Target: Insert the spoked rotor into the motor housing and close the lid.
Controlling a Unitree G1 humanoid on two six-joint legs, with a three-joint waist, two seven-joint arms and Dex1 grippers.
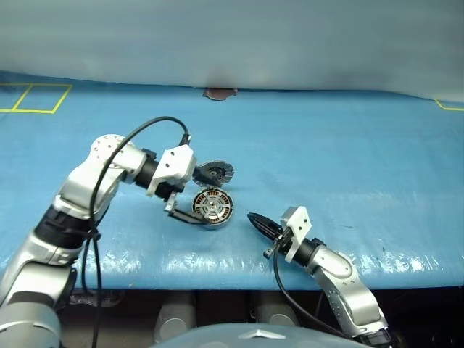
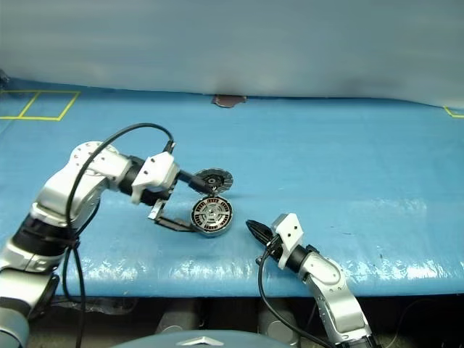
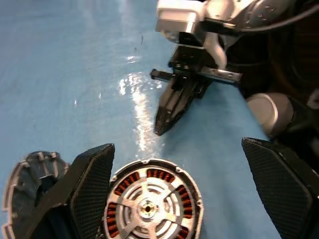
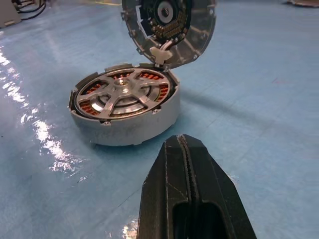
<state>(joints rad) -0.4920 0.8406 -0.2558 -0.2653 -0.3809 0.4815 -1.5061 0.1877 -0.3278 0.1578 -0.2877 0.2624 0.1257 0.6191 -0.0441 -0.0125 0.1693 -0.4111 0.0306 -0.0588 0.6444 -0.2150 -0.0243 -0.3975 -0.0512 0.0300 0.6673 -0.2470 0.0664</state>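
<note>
Left tool (image 1: pixel 186 204) spread | right tool (image 1: pixel 259 222) closed | one housing (image 4: pixel 124 117), lid (image 4: pixel 169 30) up

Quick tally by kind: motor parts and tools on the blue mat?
Housing: 1
Rotor, seated in the housing: 1
Lid, hinged open and upright: 1
Tools: 2, left tool open, right tool shut
Total: 5
</note>
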